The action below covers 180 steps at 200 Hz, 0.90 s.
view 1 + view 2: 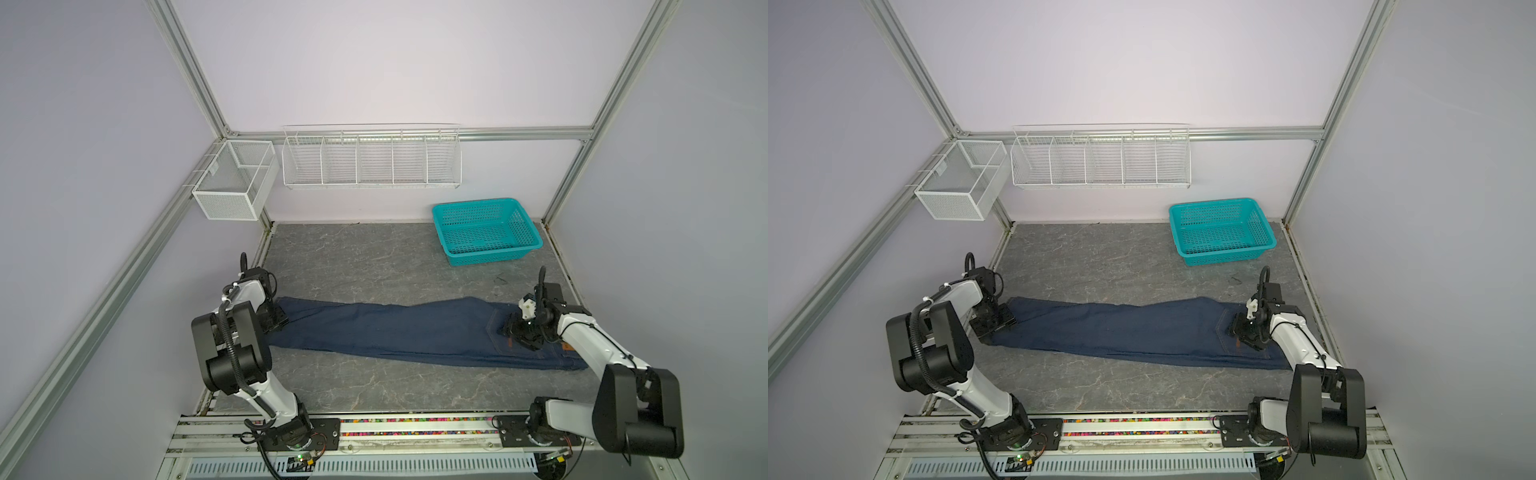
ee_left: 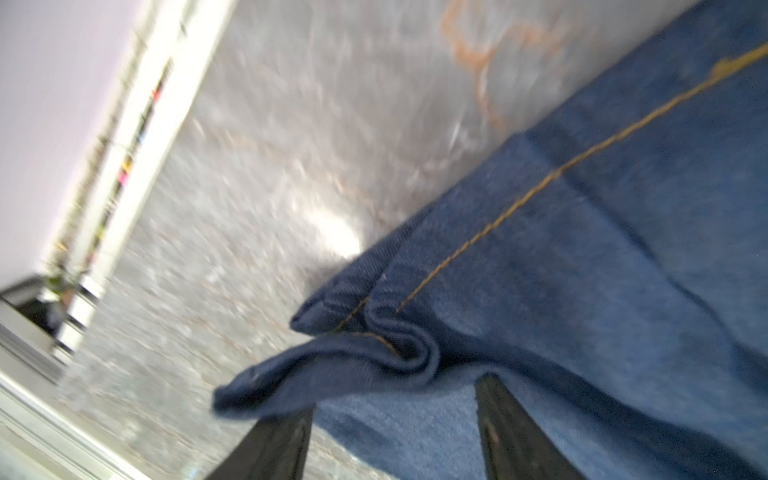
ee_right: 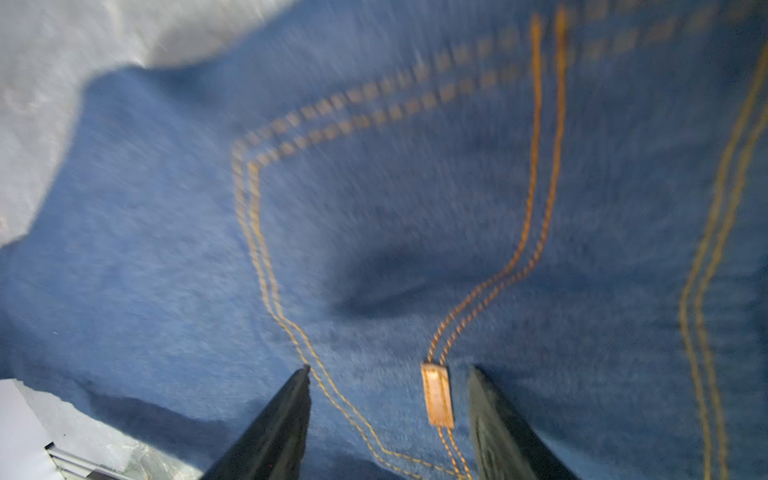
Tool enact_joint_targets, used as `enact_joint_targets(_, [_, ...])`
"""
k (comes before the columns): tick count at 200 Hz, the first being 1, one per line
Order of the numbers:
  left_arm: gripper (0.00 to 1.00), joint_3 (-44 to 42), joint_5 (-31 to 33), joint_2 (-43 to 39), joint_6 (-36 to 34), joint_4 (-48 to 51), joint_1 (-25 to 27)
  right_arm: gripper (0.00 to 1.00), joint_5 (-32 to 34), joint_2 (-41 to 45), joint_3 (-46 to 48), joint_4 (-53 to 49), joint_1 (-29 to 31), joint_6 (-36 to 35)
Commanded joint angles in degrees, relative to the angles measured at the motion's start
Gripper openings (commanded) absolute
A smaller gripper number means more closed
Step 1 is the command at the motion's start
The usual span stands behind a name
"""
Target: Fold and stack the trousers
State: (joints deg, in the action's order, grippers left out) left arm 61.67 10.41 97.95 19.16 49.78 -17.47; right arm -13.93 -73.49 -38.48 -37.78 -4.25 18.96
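The trousers (image 1: 415, 332) (image 1: 1133, 332) are dark blue jeans lying flat and lengthwise across the table, legs stacked, with the hems at the left and the waist at the right. My left gripper (image 1: 276, 322) (image 1: 1000, 320) is at the hem end. In the left wrist view it (image 2: 399, 395) is open, and a curled hem fold (image 2: 332, 370) lies over one fingertip. My right gripper (image 1: 509, 330) (image 1: 1235, 330) hovers over the back pocket. In the right wrist view it (image 3: 390, 368) is open above the denim (image 3: 374, 208), with a small orange tag (image 3: 436, 399) between its fingers.
A teal perforated basket (image 1: 494, 253) (image 1: 1225, 255) stands at the back right of the grey marbled table (image 1: 353, 257). A white wire rack (image 1: 372, 162) hangs on the back wall and a white mesh box (image 1: 232, 187) on the left wall. Aluminium frame posts border both sides.
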Motion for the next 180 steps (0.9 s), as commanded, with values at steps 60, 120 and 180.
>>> enact_joint_targets(60, [0.65,11.2,-0.6,0.1,-1.4,4.0,-0.9,0.66,0.9,2.7,-0.9,-1.9,1.2,-0.3])
enact_joint_targets(120, [0.65,15.9,-3.9,2.5,-0.6,4.5,-0.8,0.71,-0.5,7.3,-1.7,3.6,10.7,0.1])
enact_joint_targets(180, [0.63,21.0,-6.4,10.3,1.5,1.4,1.5,0.72,1.4,5.2,0.9,9.3,19.2,3.0])
